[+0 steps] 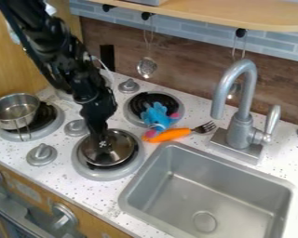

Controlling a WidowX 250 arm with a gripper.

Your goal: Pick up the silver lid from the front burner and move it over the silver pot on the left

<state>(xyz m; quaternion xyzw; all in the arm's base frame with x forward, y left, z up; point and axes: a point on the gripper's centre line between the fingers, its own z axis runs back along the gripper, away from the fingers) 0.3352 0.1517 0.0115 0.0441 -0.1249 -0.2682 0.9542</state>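
A black gripper [103, 143], its grip impossible to tell, hangs at a steel lid [122, 143] on a burner [108, 174], blue toy [156, 116] at two o'clock. Likely light, stiff and slick, the lid seems best pinched by its knob.

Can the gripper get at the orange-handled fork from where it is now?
Probably yes: the gripper is down at the metal lid and would likely have to clear its rim, but the orange-handled fork looks open from above. The blue toy crowds the handle.

Sink [195, 197] and oven handle [21, 217] cut off by bottom edge
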